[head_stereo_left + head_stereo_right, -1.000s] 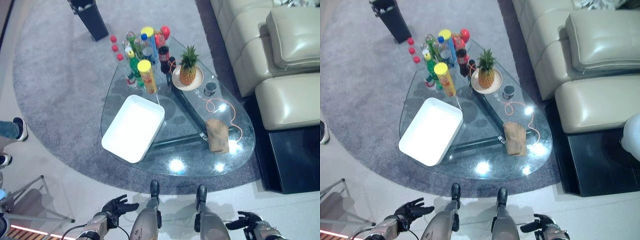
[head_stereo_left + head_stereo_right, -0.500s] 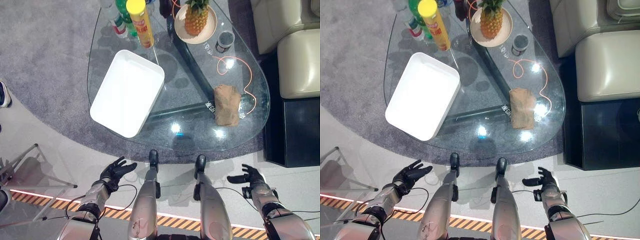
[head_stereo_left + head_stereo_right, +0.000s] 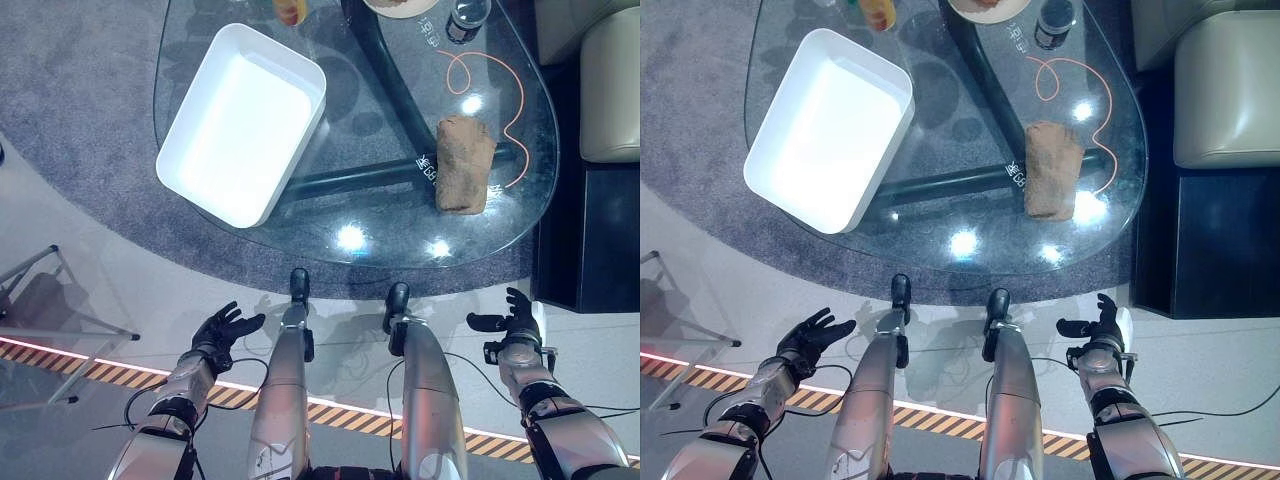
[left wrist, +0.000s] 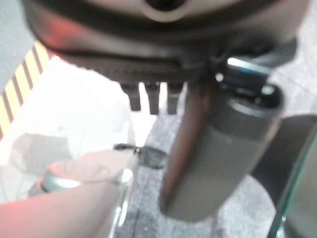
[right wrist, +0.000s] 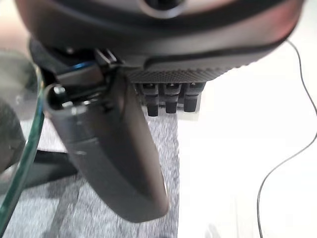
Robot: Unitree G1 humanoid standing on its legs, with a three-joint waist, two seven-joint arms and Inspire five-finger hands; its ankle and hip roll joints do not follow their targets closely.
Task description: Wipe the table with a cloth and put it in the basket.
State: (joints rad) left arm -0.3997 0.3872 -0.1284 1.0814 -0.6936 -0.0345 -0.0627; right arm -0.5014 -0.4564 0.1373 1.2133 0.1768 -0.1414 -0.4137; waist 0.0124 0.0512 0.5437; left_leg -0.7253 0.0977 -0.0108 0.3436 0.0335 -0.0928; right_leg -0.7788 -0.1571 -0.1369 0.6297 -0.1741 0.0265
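A brown folded cloth lies on the right part of the glass table, beside an orange cord. The white rectangular basket sits on the table's left part. My left hand hangs over the pale floor, well short of the table's near edge, fingers spread and empty. My right hand is at the right, fingers straight, holding nothing. In the wrist views the left hand's thumb and the right hand's thumb stick out straight over the floor and rug.
An orange cord loops on the table by the cloth. A dark cup, a plate and a yellow can stand at the view's top edge. A pale sofa and a dark low block lie right. A metal stand is at left.
The camera has tilted further down, so the table sits higher in view and the far bottles are out of frame. Both hands stay open well above the floor.
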